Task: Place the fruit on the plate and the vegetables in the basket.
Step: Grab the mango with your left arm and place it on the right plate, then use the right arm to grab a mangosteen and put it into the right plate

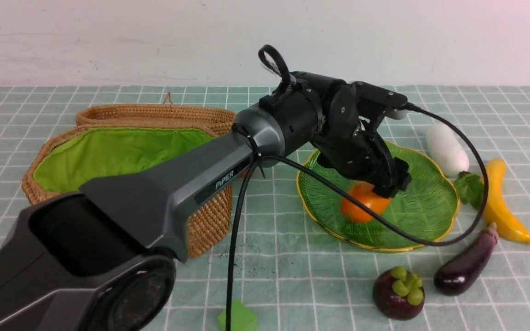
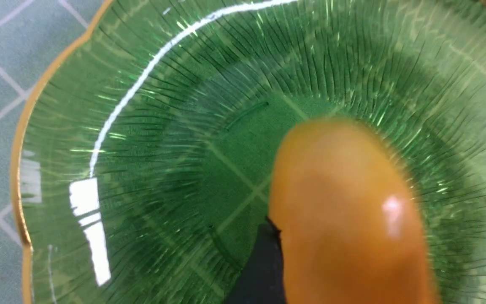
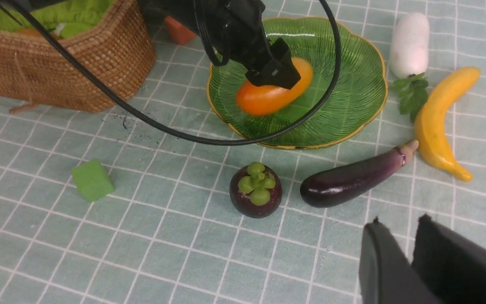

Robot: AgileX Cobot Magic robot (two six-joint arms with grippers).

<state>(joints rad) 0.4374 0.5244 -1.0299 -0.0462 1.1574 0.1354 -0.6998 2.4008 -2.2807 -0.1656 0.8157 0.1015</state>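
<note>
**op:** green checked cloth over the table [image 1: 292,276], plain pale wall behind. where's the mango right now?

**reply:** mango [image 1: 359,209] lies on the plate [image 1: 430,202], near the middle, right under the left tool [image 3: 274,76]. that tool is spread wider than the mango. one finger brushes its side and there's a clear gap on the other, so no pinch. right tool [image 3: 403,230] hangs high over the cloth, only a thin slit between its fingers, nothing in it.

**op:** how would it handle?

**reply:** glossy and smooth, i'd guess light hard plastic, so slippery. it's oval, so grab across the short middle. it could roll in that shallow dish, which looks like glass, so no bumping it.

**op:** space around?

**reply:** flat cloth, some dark grit by the basket [image 1: 200,220]. the plate has room for more. banana [image 1: 499,202] and mangosteen [image 1: 398,287] lie on the cloth nearby, with the eggplant [image 1: 465,264] between them.
</note>
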